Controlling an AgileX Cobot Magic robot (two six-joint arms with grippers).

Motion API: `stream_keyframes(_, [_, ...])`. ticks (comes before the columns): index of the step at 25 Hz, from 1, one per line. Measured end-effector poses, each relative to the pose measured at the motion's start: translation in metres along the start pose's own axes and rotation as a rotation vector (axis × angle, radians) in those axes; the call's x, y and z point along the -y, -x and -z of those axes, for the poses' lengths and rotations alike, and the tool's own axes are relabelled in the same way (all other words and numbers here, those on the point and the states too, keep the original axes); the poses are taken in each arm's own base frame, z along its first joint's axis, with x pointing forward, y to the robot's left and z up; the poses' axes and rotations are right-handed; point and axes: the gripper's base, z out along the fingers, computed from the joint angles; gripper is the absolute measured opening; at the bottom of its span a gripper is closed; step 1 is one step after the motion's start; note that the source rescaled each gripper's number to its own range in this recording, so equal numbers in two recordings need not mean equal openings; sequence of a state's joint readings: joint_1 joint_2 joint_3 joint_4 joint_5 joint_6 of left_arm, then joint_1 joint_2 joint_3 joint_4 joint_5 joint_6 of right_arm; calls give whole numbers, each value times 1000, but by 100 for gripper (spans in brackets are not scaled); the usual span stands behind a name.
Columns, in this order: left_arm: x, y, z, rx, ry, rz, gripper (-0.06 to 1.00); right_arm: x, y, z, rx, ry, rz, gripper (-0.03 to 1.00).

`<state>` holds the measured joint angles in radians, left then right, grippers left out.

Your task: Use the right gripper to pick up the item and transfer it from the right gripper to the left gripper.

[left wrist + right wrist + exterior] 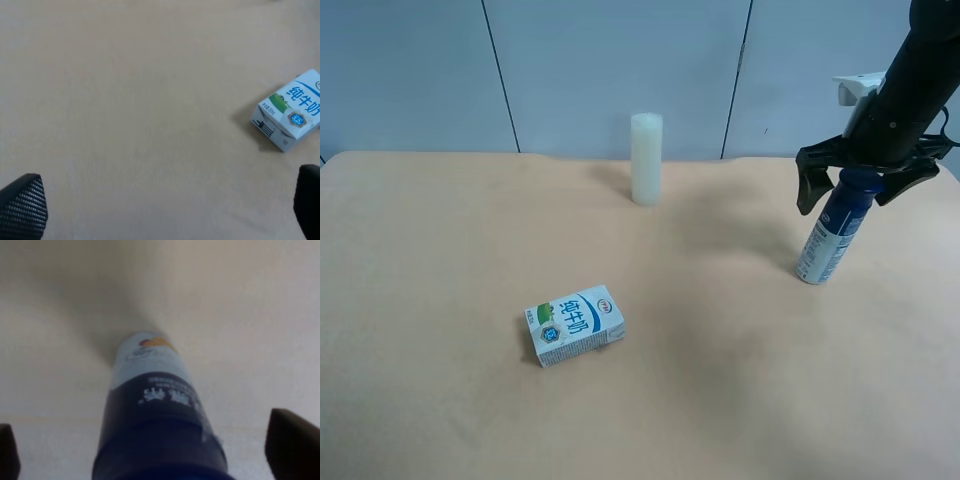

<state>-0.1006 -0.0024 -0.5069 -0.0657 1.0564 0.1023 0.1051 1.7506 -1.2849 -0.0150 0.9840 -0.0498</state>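
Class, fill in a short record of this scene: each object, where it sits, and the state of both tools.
bottle: stands on the table, blue cap between the fingers of the right tool
right tool: open, straddling the cap, not gripping yet
left tool: open, empty, over bare table near the milk carton
milk carton: lying flat, apart from the rest
white cylinder: upright, near the table's far edge
handover: not begun

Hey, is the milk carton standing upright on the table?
No, the carton lies flat on the table with its broad printed face up.
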Motion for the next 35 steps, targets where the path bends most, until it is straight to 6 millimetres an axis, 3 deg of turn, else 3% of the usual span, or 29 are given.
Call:
stream_keyframes(7, [0, 0, 0, 0, 0, 0, 100, 0, -1, 0, -9, 0, 0, 15])
stream_keyframes(8, [0, 0, 0, 0, 0, 0, 100, 0, -1, 0, -9, 0, 0, 15])
stream_keyframes(9, [0, 0, 0, 0, 0, 0, 100, 0, -1, 0, -10, 1, -1, 0])
stream_keyframes(16, [0, 0, 0, 0, 0, 0, 100, 0, -1, 0, -11, 0, -20, 0])
stream_keyframes(20, [0, 0, 0, 0, 0, 0, 100, -2, 2, 12, -41, 22, -35, 0])
stream_keyframes(28, [0, 0, 0, 0, 0, 0, 100, -14, 3, 78, 75, 114, -33, 0])
stream_keyframes(35, [0, 0, 0, 0, 0, 0, 100, -60, -13, 109, 120, 190, 95, 0])
